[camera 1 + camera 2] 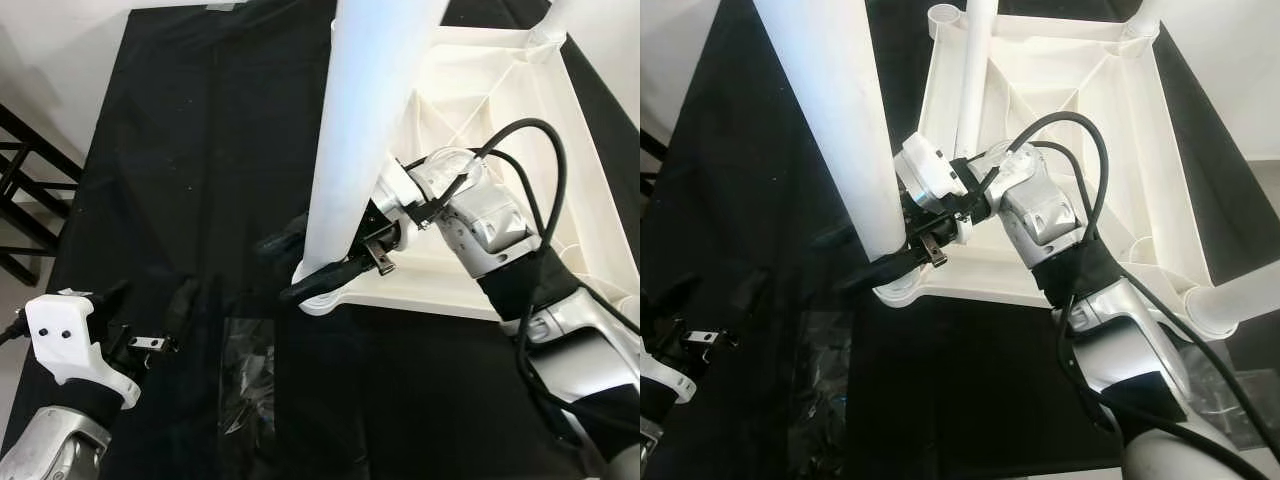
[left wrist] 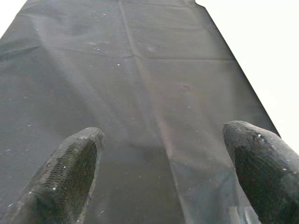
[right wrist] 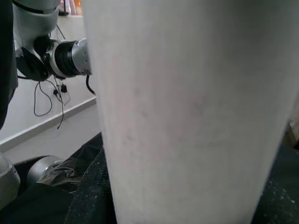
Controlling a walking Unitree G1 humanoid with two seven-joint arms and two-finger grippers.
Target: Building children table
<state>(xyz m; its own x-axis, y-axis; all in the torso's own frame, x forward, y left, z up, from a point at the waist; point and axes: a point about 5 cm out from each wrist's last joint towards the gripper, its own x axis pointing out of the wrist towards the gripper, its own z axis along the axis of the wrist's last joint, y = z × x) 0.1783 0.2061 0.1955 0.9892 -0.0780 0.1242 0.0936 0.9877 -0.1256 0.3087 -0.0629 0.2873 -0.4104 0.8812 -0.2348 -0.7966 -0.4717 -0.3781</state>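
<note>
So, a white table leg is held near its base by the right gripper, whose black fingers are wrapped around it above the corner socket of the upturned white tabletop. The fingers are closed onto the leg, which is seen close up between them in the right wrist view. The tabletop is laid underside up on a black cloth, out toward 1 o'clock from the robot, and this corner is the one nearest, at about 12 o'clock. More legs are already stood up in other corners.

The left gripper is hovered low at 10 o'clock over bare cloth, its fingers spread wide with nothing held. A crumpled clear plastic bag is left on the cloth just beside it.

What could go wrong: the leg looks tilted rather than plumb, so if it's pushed or twisted as is, it could be jammed crooked in the socket. The tabletop isn't braced by anything, so it could be shoved across the cloth or tipped at that corner by a sideways load. The grip is low on a long smooth leg too, so a slip or topple seems possible. And the bag could be snagged if the left arm is brought in.
</note>
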